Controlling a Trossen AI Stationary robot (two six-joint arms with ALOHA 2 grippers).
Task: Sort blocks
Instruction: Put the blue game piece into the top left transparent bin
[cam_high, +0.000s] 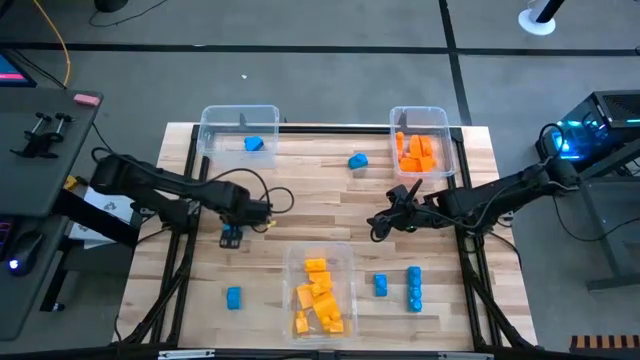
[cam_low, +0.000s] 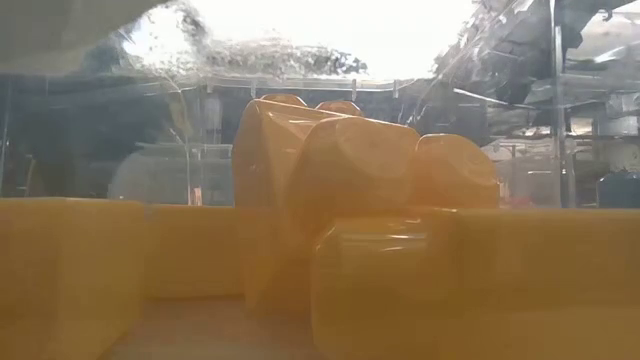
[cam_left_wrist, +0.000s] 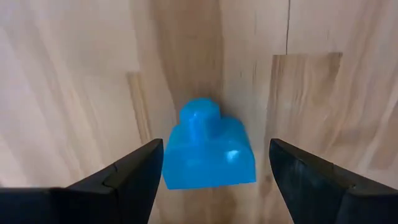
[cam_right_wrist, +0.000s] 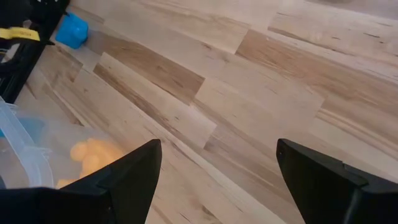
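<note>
My left gripper points down, open, over a single blue block that rests flat on the table near the left side, stud up. Its fingers stand above the block, one to either side. My right gripper hangs open over bare wood right of centre. More blue blocks lie loose at the far middle, near left and near right, with a short blue row. The low view is filled by yellow-orange blocks. My left gripper comes at the blue block from above with the block below its fingers. I cannot tell whether one finger touches the block; the other finger is clearly apart. The block sits on the table.
Three clear bins stand on the table: far left holding one blue block, far right holding orange blocks, near middle holding yellow-orange blocks. The right wrist view shows that near bin's corner. Bare wood lies between the two grippers.
</note>
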